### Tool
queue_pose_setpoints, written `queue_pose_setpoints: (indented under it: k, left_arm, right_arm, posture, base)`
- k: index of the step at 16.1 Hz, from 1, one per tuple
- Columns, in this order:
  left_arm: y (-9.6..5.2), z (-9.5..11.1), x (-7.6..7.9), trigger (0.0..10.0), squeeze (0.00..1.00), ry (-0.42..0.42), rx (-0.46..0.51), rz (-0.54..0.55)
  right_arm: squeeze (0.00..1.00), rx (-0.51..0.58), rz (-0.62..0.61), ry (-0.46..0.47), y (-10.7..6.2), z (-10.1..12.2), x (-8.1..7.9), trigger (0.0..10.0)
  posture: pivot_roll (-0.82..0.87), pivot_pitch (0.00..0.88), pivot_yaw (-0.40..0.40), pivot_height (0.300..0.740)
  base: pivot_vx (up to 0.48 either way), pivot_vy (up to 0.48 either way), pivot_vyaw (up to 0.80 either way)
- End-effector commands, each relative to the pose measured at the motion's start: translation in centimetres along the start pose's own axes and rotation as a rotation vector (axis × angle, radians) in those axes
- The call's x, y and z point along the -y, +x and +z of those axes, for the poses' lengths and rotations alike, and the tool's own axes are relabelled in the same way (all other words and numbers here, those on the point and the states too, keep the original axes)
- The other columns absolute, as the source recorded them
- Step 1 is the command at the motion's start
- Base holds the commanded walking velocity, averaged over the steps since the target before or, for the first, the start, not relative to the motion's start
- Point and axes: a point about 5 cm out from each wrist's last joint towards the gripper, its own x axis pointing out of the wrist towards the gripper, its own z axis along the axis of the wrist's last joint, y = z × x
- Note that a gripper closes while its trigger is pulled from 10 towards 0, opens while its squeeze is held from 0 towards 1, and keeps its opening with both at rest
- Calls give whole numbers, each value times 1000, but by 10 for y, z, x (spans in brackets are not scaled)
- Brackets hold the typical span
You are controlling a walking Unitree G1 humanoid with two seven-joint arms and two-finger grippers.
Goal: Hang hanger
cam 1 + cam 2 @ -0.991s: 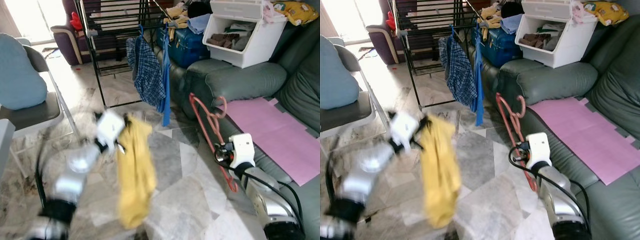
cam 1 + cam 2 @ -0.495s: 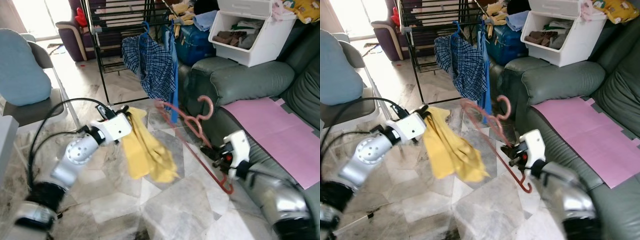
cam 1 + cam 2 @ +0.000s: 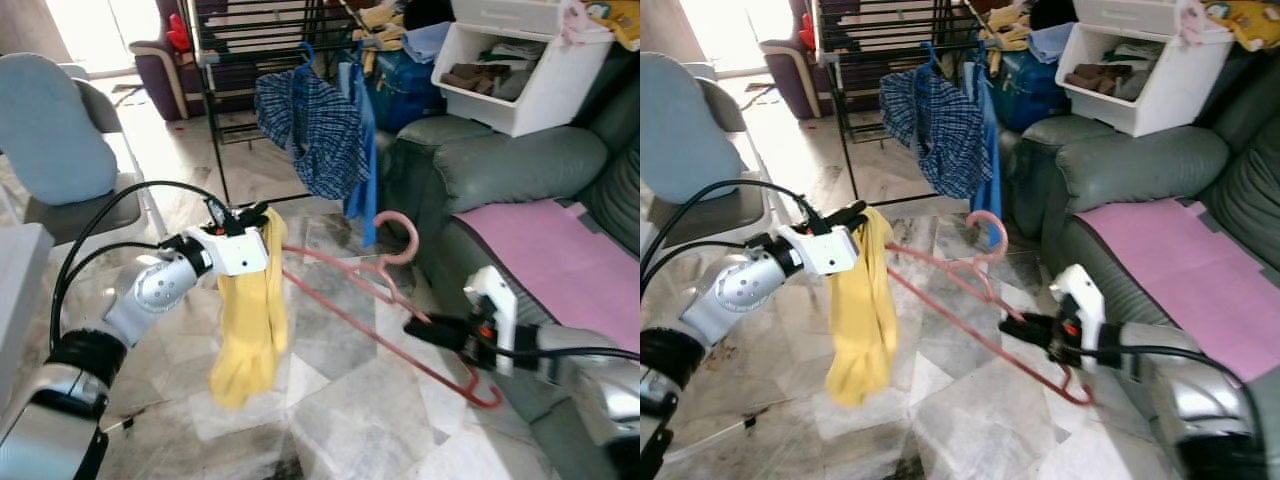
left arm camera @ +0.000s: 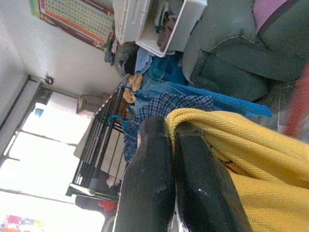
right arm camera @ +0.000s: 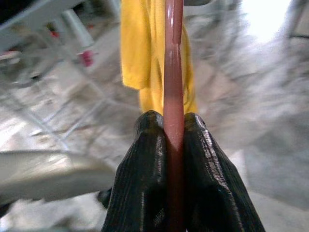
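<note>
Left pincer: my left gripper (image 3: 258, 215) is left of centre in the left eye view, its fingers (image 4: 193, 183) pressed together on the top edge of the yellow garment (image 3: 250, 320), which hangs limp below it toward the floor.
Right pincer: my right gripper (image 3: 425, 328) is at the lower right, pinching one sloping arm of the pink hanger (image 3: 370, 300); in the right wrist view the arm runs straight up between my pads (image 5: 145, 179).
Hanger: it lies tilted across the middle of the frame, one arm reaching to the garment by my left gripper, the hook (image 3: 398, 235) curling up near the centre.
Step in hand: I judge I am threading the hanger's arm into the garment, before hanging it on the drying rack (image 3: 260, 60).
Doing it well: keep the cloth edge taut and high so the opening stays wide; slide the hanger along its own length, not sideways, or the tip may snag the knit.
Edges: the green sofa (image 3: 500, 170) is just beside my right arm; the blue hanging clothes (image 3: 330, 130) are near the hook; the grey chair (image 3: 90, 190) is at the left.
Open room: bare marble floor (image 3: 350, 410) at the lower centre gives me room to swing.
</note>
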Motion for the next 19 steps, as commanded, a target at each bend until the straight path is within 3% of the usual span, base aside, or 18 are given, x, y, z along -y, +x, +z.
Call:
queue_pose_setpoints:
  k: [1,4,6,8,10,11,12,15,16,18,19]
  left_arm:
    - [1,1,-13,10000,0,37,25,27]
    - [0,-5,-15,10000,0,49,16,52]
    - [-1,-8,-13,10000,0,4,2,59]
    - [2,-7,-19,10000,0,-44,2,127]
    - [5,-5,-23,10000,0,-33,13,162]
    - [9,-3,-30,10000,0,-85,21,212]
    - [13,-1,-37,10000,0,-202,23,275]
    - [25,4,-44,10000,0,-615,62,315]
    - [30,13,-49,10000,0,-672,126,277]
    - [29,19,-48,10000,0,-603,163,208]
    - [27,16,-46,10000,0,-619,156,191]
  right_arm:
    - [0,14,74,-7,-1,6,-7,10000]
    - [0,2,163,24,-3,4,-14,10000]
    - [0,-31,239,44,-4,-2,-23,10000]
    - [0,-44,230,62,1,-10,-23,10000]
    - [0,-52,252,73,3,-11,-26,10000]
    - [0,-69,241,76,5,-16,-26,10000]
    - [0,-84,201,62,9,-22,-23,10000]
    - [0,-71,36,25,18,-27,-8,10000]
    - [0,-49,-41,9,22,-26,0,10000]
    - [0,-22,-58,-6,24,-20,3,10000]
    - [0,-15,-62,-15,24,-18,4,10000]
  posture:
    - [-91,0,37,740]
    - [-87,0,38,740]
    - [-83,0,38,740]
    - [-80,0,38,740]
    - [-80,0,37,740]
    - [-81,0,38,740]
    - [-82,0,38,740]
    - [-81,0,37,740]
    - [-79,0,36,740]
    - [-75,0,36,740]
    - [-75,0,37,740]
  base:
    - [0,0,0]
    - [0,0,0]
    - [0,0,0]
    - [0,0,0]
    - [0,0,0]
    - [0,0,0]
    - [0,0,0]
    - [0,0,0]
    - [0,0,0]
    - [0,0,0]
    - [0,0,0]
